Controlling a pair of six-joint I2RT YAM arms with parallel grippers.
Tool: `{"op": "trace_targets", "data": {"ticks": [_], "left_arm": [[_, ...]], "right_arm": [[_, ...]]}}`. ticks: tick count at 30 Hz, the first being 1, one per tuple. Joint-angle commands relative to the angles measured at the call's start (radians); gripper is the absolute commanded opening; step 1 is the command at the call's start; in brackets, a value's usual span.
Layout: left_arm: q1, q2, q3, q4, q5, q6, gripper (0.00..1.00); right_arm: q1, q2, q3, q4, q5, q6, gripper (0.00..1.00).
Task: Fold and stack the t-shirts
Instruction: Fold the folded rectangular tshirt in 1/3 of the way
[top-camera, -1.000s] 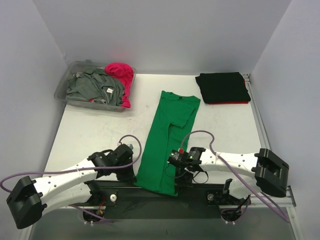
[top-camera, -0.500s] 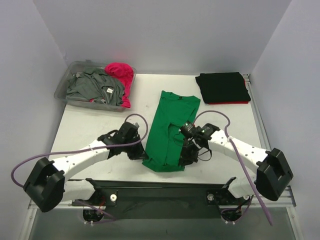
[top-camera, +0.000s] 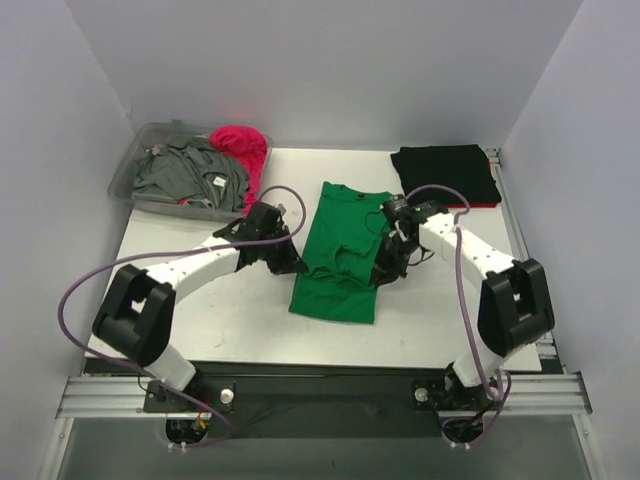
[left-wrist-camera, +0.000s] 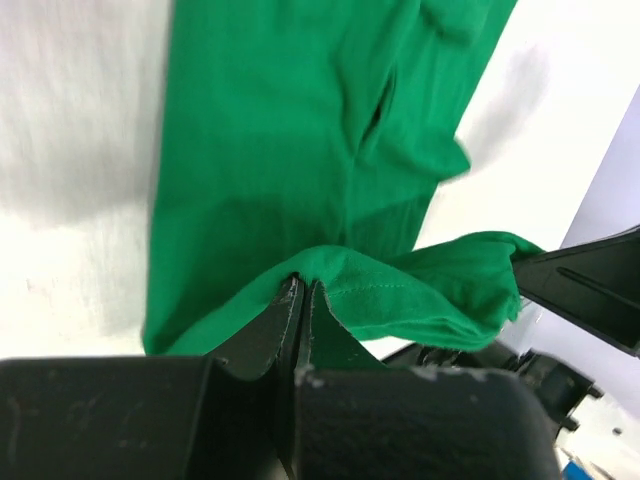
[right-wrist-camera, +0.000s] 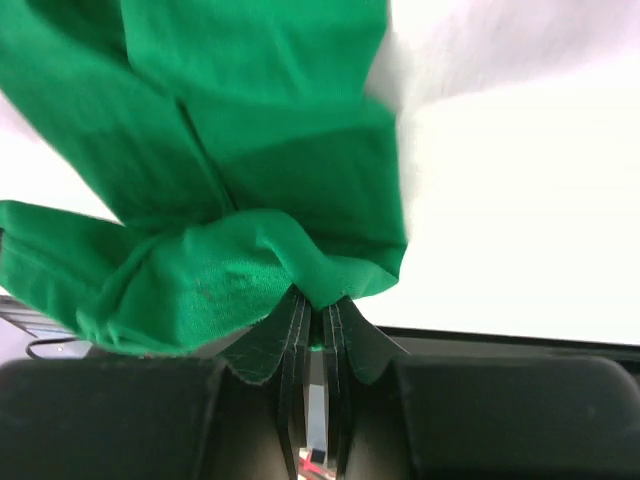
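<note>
Left gripper (left-wrist-camera: 303, 292) and right gripper (right-wrist-camera: 316, 305), each pinched tight on the bunched hem of the green t-shirt (top-camera: 350, 215), over the white table (top-camera: 190, 270)

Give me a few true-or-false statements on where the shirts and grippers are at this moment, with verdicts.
1. The left gripper and the right gripper are both shut on the green t-shirt. True.
2. The black t-shirt lies in the clear bin. False: it lies folded at the far right corner of the table.
3. The grey t-shirt and the pink t-shirt are in the bin. True.
4. The green t-shirt is stacked on the black one. False: it lies mid-table, not on the black one.
</note>
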Motion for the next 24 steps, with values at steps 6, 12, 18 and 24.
{"op": "trace_targets", "data": {"ticks": [6, 12, 18, 24], "left_arm": [[0.069, 0.192, 0.189, 0.104, 0.084, 0.034, 0.00], [0.100, 0.304, 0.310, 0.105, 0.098, 0.042, 0.00], [0.112, 0.358, 0.366, 0.076, 0.081, 0.045, 0.00], [0.124, 0.380, 0.380, 0.073, 0.065, 0.039, 0.00]], "right_arm": [[-0.124, 0.207, 0.214, -0.095, -0.059, -0.176, 0.00], [-0.176, 0.314, 0.320, -0.125, -0.074, -0.216, 0.00], [-0.201, 0.391, 0.375, -0.139, -0.085, -0.243, 0.00], [-0.210, 0.446, 0.426, -0.152, -0.089, -0.263, 0.00]]}}
